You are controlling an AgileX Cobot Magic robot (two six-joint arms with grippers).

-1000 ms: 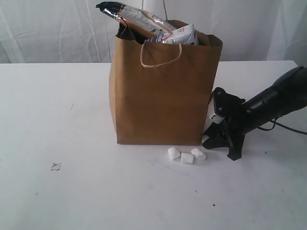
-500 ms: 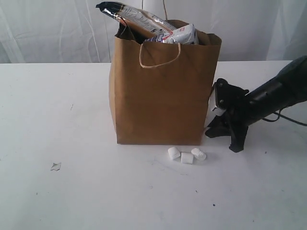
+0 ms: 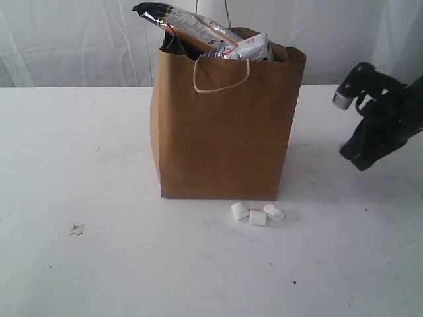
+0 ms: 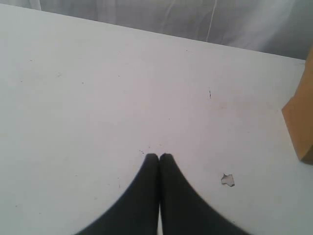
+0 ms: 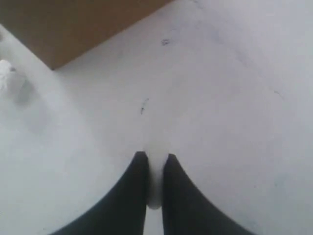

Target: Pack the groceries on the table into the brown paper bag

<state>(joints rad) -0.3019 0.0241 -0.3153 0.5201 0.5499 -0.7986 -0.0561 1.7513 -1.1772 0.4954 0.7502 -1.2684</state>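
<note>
The brown paper bag [image 3: 225,125] stands upright in the middle of the table [image 3: 99,172]. A long dark-topped packet [image 3: 185,23] and a white-blue pack [image 3: 250,47] stick out of its mouth. Three small white marshmallows [image 3: 257,214] lie on the table just in front of the bag's right corner. My right gripper [image 3: 345,98] hangs in the air to the right of the bag. In the right wrist view it [image 5: 155,156] is shut on a white marshmallow [image 5: 155,178]. My left gripper [image 4: 159,155] is shut and empty above bare table, and it does not show in the exterior view.
A small grey scrap [image 3: 76,230] lies on the table at the front left, also seen in the left wrist view as the scrap [image 4: 227,180]. The bag's corner [image 4: 299,122] shows to one side of the left gripper. A white curtain hangs behind the table.
My right gripper closed on a marshmallow low beside the bag's right base, then lifted up and away to the right. The three marshmallows on the table have not moved.
</note>
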